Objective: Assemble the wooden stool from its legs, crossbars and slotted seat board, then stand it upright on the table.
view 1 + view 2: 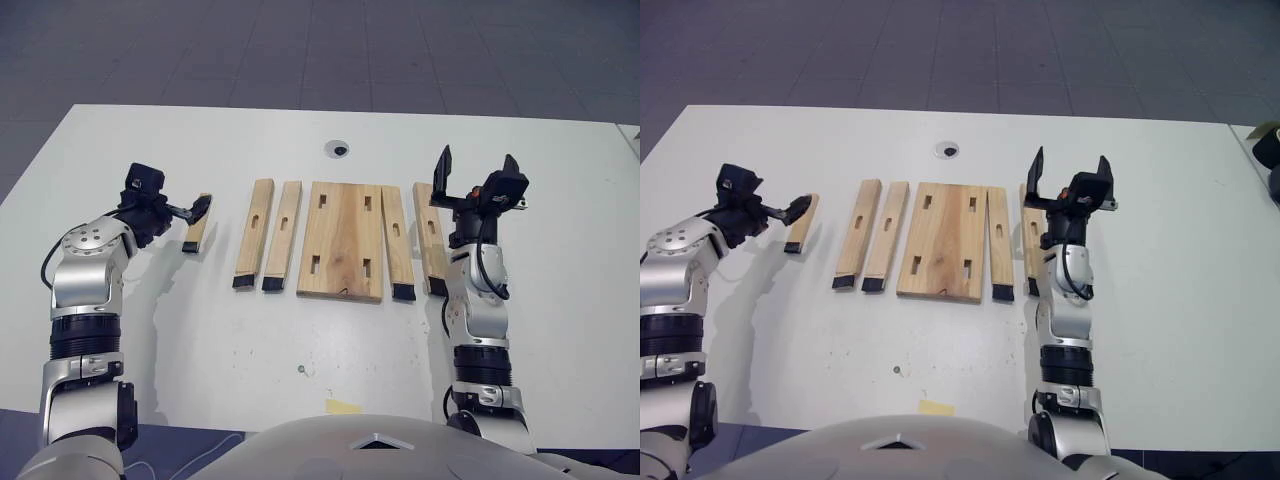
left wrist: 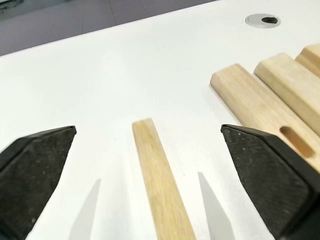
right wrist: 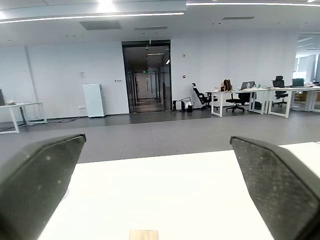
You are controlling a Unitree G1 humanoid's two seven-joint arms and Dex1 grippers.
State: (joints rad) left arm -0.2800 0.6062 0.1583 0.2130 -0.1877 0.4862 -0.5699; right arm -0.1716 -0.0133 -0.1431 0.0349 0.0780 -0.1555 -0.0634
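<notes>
Right claw point(image 1: 478, 160) upraised, agape; left claw point(image 2: 148, 129) straddling crossbar point(image 2: 162, 190).

Straight ahead of the right gripper point(image 3: 157, 140), past the far edge of the white table point(image 3: 175, 190), a dark grey tiled floor point(image 3: 165, 132) runs to a white wall point(image 3: 55, 70). A dark-framed doorway point(image 3: 146, 75) opens there onto a lit corridor, with a white cabinet point(image 3: 93, 100) just beside it. Farther along the wall stand white desks point(image 3: 250, 91) with black office chairs point(image 3: 235, 100). Long light strips point(image 3: 100, 15) cross the ceiling above.
</notes>
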